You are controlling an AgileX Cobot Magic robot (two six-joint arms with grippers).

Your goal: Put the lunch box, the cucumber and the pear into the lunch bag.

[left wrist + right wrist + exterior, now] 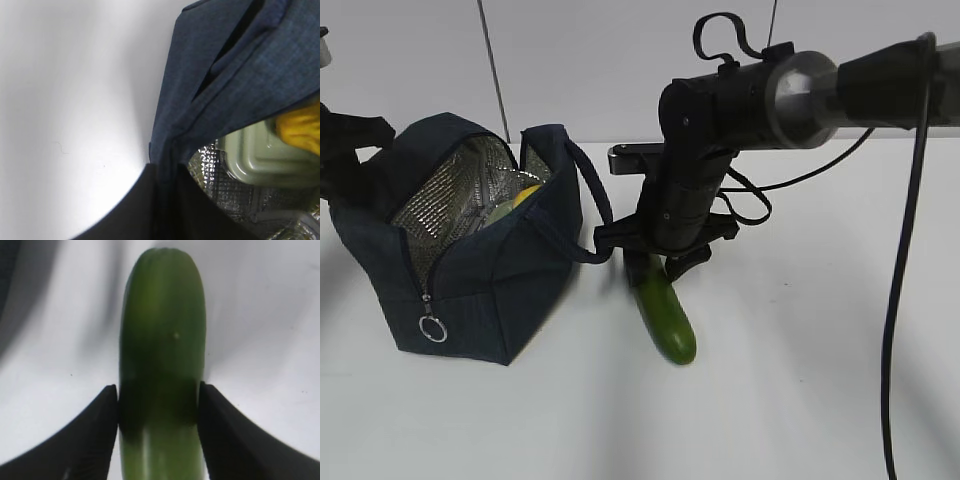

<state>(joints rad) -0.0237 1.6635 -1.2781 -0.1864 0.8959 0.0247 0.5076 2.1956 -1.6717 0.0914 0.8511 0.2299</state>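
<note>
Right gripper (159, 405) fingers pinch the cucumber (665, 310) lying on the table (800, 380) beside the lunch bag (480, 290); looks stiff, smooth, likely slippery, so grip mid-body; left gripper shut on bag fabric.

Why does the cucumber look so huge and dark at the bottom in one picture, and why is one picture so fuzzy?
Right wrist view: the camera sits very close, so the cucumber fills the frame, shadowed between the right hand's fingers. Left wrist view: the lunch bag fabric is blurry from closeness, and the table glares white. Exterior view: mostly sharp, with soft shadows.
</note>
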